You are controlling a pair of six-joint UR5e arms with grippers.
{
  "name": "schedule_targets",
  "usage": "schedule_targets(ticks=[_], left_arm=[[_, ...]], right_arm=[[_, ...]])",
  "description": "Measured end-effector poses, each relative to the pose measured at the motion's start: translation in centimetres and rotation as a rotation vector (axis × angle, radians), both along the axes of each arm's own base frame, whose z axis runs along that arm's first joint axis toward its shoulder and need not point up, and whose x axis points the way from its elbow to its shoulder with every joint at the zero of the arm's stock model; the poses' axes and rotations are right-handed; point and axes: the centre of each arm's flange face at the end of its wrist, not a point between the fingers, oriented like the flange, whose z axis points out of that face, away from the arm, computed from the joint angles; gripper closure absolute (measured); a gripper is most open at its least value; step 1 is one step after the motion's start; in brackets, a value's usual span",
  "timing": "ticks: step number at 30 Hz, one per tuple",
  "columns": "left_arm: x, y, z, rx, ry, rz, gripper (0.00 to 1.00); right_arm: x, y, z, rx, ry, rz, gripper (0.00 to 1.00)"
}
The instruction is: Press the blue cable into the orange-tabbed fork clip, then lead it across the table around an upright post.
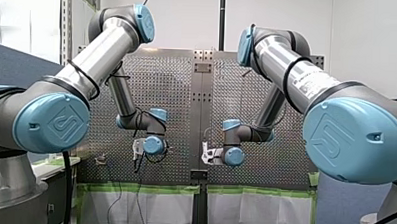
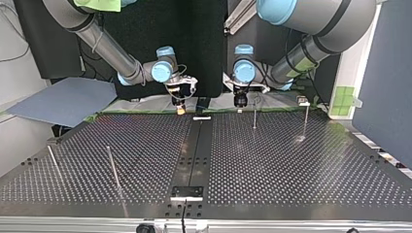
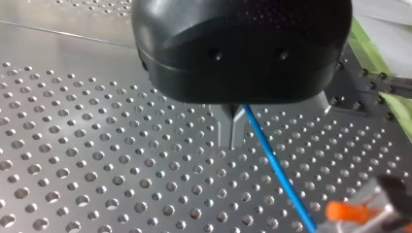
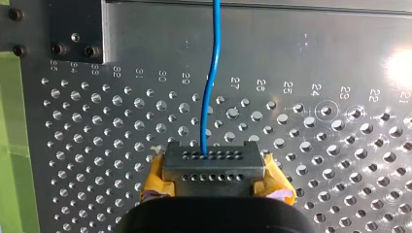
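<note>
In the left wrist view my left gripper (image 3: 232, 141) has its metal fingers (image 3: 226, 127) pressed together low over the perforated table, shut on the blue cable (image 3: 277, 170). The cable leaves them at a slant toward the orange-tabbed fork clip (image 3: 358, 213), which stands ahead and to one side. In the right wrist view my right gripper (image 4: 213, 154), with yellow pads (image 4: 154, 182), is shut on a black block with holes, from which the same blue cable (image 4: 210, 87) runs straight ahead over the plate. In the top view my left gripper (image 2: 239, 103) and my right gripper (image 2: 180, 108) hang side by side at the far edge.
In the top view two thin upright posts (image 2: 254, 116) (image 2: 305, 119) stand at the right near my left gripper. Two longer, leaning posts (image 2: 112, 167) (image 2: 53, 162) stand near the front left. A small white piece (image 2: 201, 118) lies on the dark centre strip (image 2: 194, 155).
</note>
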Motion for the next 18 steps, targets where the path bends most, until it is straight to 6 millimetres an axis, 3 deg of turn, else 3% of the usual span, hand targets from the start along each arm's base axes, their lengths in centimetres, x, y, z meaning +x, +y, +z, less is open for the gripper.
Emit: schedule_targets(ticks=[18], left_arm=[[0.16, -0.79, 0.47, 0.012, 0.029, -0.029, 1.0]], right_arm=[[-0.36, -0.31, 0.75, 0.0, 0.052, -0.011, 1.0]])
